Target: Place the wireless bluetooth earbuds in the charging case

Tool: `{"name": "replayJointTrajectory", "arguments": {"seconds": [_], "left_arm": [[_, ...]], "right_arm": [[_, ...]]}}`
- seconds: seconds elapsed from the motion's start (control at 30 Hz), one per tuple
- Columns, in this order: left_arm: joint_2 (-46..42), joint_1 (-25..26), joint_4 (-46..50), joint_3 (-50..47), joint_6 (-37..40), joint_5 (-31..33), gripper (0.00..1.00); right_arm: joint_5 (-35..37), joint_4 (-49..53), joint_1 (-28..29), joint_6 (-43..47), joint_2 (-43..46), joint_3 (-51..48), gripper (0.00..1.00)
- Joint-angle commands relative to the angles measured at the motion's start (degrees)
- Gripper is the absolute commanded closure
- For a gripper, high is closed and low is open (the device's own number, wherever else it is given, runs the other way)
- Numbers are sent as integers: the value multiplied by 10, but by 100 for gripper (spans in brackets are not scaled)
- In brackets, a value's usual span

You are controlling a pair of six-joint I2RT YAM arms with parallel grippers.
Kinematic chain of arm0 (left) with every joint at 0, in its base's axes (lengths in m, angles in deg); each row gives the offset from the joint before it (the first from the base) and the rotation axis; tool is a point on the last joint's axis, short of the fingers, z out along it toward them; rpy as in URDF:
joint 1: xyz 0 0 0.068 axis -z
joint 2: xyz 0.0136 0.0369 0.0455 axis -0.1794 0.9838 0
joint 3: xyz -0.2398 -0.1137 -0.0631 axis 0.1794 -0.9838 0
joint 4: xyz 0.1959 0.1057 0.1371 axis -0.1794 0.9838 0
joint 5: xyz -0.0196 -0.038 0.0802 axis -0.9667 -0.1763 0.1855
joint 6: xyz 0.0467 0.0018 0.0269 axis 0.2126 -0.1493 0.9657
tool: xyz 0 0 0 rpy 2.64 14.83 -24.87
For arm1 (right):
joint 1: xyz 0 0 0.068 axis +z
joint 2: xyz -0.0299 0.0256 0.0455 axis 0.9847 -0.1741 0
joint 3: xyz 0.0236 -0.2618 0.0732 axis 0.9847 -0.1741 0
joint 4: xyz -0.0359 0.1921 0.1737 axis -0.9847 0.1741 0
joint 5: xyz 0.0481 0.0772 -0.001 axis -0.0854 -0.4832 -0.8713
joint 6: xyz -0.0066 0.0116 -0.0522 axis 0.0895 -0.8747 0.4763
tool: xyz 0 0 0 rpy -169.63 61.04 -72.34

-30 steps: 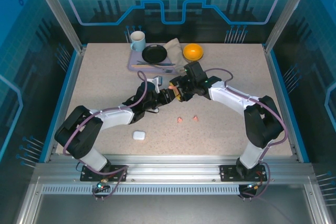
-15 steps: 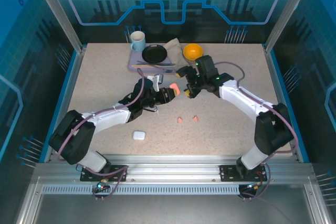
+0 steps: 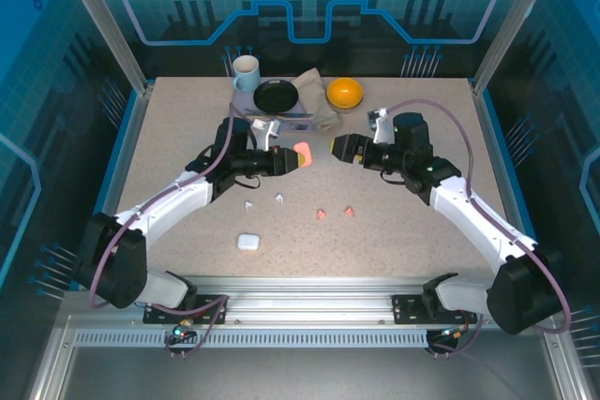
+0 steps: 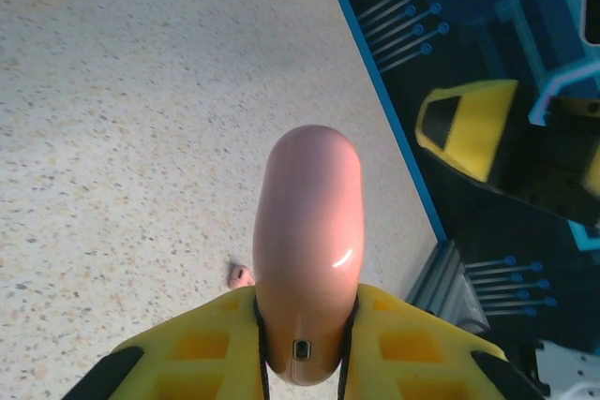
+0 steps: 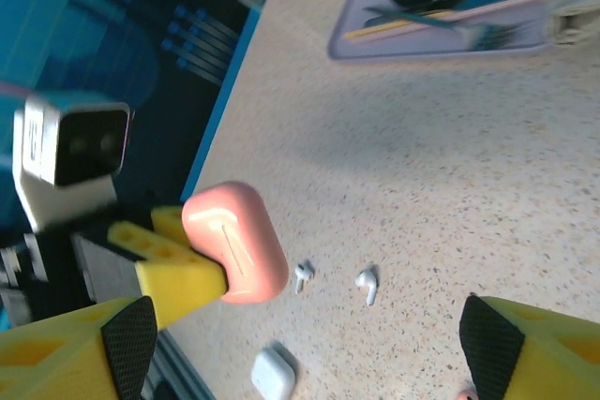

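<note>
Right hand [image 3: 341, 149] withdrew; left hand [image 3: 292, 159] grips pink case [image 3: 303, 153], white earbuds [image 3: 279, 199] nearby.

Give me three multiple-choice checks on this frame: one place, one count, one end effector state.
1. White case on the table sits: A near edge, left of centre; B far right corner; C dead centre.
2. Loose earbuds: A two; B three; C four.
3. Right end effector: A shut on an earbud; B open, empty; C shut on the white case.
A: it lies by the near edge, on the left arm's side. C: two white, two pink. B: its fingers stand wide apart, nothing between.
</note>
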Motion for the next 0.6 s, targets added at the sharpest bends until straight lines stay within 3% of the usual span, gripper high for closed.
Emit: {"name": "replayJointTrajectory", "arguments": {"seconds": [0.0, 0.27, 0.57], "left_arm": [[-1, -3, 50, 31, 32, -62, 95], [13, -2, 52, 45, 28, -69, 95], [14, -1, 50, 49, 29, -78, 95]], "right_arm": [[-71, -60, 21, 85, -7, -10, 14], [-68, -67, 57, 93, -72, 21, 17], [-42, -78, 49, 84, -110, 11, 21]]}}
